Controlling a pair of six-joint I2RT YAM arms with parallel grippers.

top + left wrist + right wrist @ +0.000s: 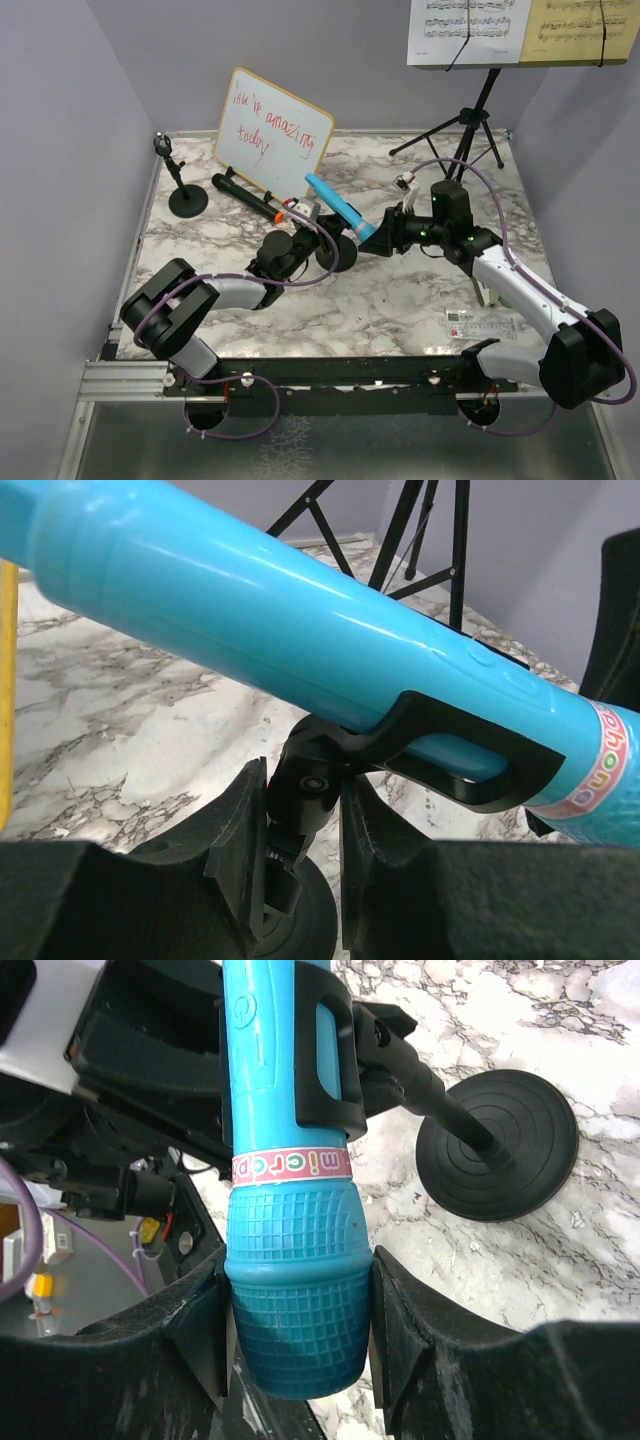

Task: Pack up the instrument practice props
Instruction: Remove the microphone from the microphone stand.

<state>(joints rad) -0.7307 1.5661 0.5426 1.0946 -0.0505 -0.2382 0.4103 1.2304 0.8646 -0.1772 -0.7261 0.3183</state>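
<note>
Wrist views show right claw (pixel 298 1345) clamping blue microphone (pixel 288 1130), left claw (pixel 300 845) gripping holder (pixel 312 778)

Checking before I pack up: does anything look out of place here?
The black microphone lies loose on the table beside the whiteboard, while the far-left mic holder stands empty. The blue microphone sits clipped in the second holder; nothing looks damaged.

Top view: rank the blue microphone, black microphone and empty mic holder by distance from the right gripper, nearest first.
1. Blue microphone: head in the right gripper.
2. Black microphone: lying further left.
3. Empty mic holder: far left.
</note>
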